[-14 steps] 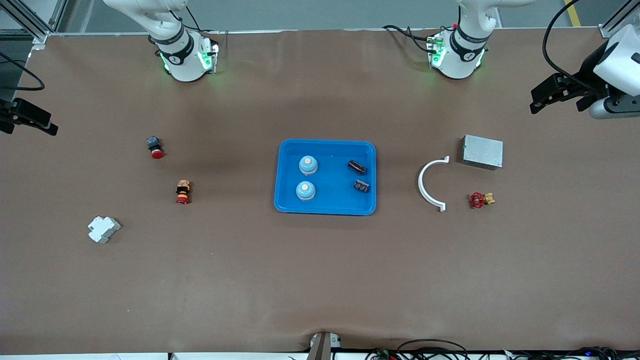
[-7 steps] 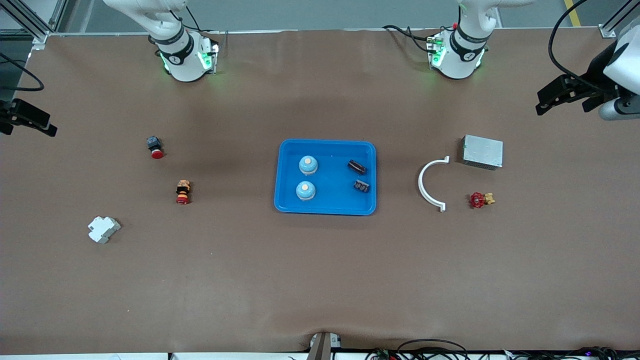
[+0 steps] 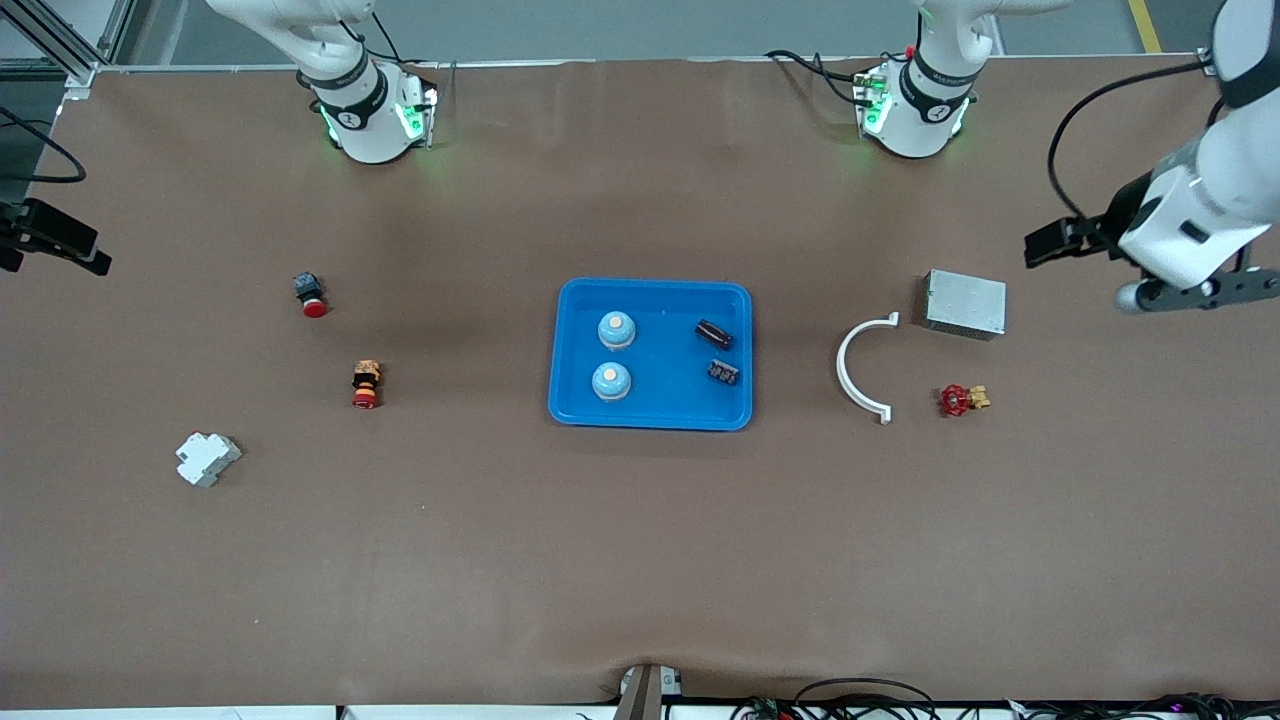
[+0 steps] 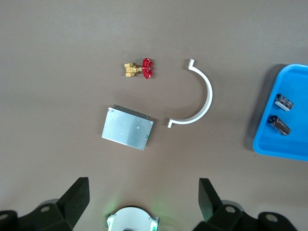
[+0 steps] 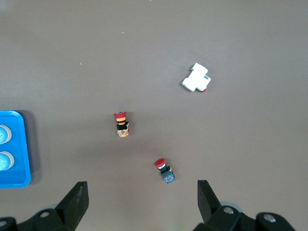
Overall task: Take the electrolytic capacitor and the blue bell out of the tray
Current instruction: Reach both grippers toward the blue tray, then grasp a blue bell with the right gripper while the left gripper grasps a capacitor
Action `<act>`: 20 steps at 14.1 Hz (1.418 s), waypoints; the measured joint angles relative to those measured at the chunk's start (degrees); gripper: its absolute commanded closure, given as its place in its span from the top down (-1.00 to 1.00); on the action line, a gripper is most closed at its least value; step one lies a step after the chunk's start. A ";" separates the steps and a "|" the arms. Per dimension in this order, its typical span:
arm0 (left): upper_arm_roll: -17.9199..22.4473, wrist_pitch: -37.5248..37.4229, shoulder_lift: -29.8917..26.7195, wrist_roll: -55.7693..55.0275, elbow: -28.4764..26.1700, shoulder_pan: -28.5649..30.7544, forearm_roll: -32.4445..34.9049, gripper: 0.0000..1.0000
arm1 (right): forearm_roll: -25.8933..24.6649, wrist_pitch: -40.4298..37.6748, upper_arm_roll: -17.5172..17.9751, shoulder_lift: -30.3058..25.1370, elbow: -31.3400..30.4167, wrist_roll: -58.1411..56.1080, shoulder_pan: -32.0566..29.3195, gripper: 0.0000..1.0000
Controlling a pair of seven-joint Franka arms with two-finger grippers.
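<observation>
On the brown table [image 3: 640, 560], both grippers, left gripper [image 4: 144, 202] and right gripper [image 5: 142, 202], gape empty.

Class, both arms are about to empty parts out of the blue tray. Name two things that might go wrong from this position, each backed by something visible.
1. Two near-identical blue bells sit close together in the tray, so open fingers coming down on one might knock the other.
2. The electrolytic capacitor lies on its side beside another small dark part; it may roll, or the wrong one may get grabbed.

Left claw [image 4: 142, 202] has swung toward the grey box [image 3: 965, 303].
</observation>
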 measured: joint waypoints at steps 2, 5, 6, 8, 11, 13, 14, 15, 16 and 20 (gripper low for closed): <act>-0.84 2.98 -0.06 -3.43 -3.58 -0.08 0.00 1.00 | 1.40 -0.01 0.76 -0.15 -0.98 5.02 0.71 1.00; -4.81 8.80 -0.40 -14.33 -8.81 -0.15 -0.01 1.00 | 3.47 1.15 1.46 -1.45 -4.08 16.67 5.52 1.00; -6.33 11.44 -0.46 -18.20 -10.52 -0.24 -0.01 1.00 | 3.71 2.55 1.62 -2.06 -5.72 21.56 7.94 1.00; -9.18 18.37 -0.45 -24.47 -14.36 -0.42 -0.01 1.00 | 3.90 6.79 1.91 -3.13 -9.68 32.27 13.77 1.00; -12.94 28.85 0.56 -33.33 -19.72 -0.58 -0.01 1.00 | 3.94 13.61 2.17 -3.37 -15.07 46.82 21.85 1.00; -15.21 34.27 3.28 -40.67 -21.02 -0.68 -0.01 0.97 | 3.98 19.39 2.23 -3.32 -19.05 55.38 26.37 1.00; -16.10 36.88 5.05 -44.23 -21.17 -0.95 -0.01 0.90 | 3.99 21.56 2.26 -3.12 -20.61 59.21 28.56 1.00; -16.51 38.91 6.83 -47.71 -21.14 -1.81 0.33 0.87 | 4.00 23.56 2.26 -2.49 -21.81 63.05 30.90 1.00; -16.69 40.17 8.32 -51.28 -20.99 -2.88 1.48 0.85 | 4.00 25.80 2.28 -1.43 -22.56 66.75 33.13 1.00; -16.83 44.54 14.12 -64.44 -18.56 -6.57 5.14 0.81 | 4.01 33.83 2.27 5.79 -23.12 74.27 38.91 1.00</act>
